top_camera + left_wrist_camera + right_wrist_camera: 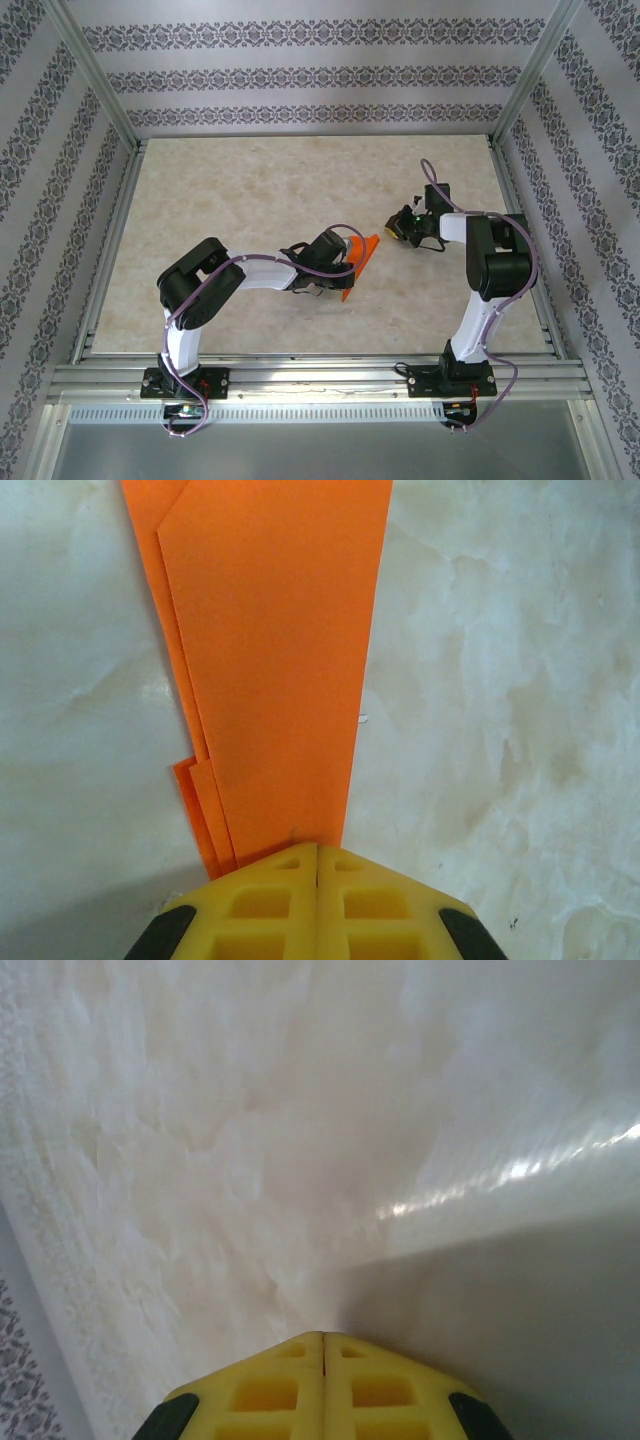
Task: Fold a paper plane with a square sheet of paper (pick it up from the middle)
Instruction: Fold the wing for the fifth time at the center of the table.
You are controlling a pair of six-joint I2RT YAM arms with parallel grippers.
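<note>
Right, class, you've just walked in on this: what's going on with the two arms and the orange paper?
The left jaws are shut on one end of the paper plane, an orange sheet already folded into narrow overlapping layers, which points away from them over the table. The right jaws are shut on nothing and sit apart from the paper, off to its right. At this moment only the left jaws hold the paper plane.

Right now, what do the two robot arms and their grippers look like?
The left arm and right arm have white tubes, black joints and a looping purple cable each. The left gripper and right gripper have yellow fingers with square cut-outs and black bases.
</note>
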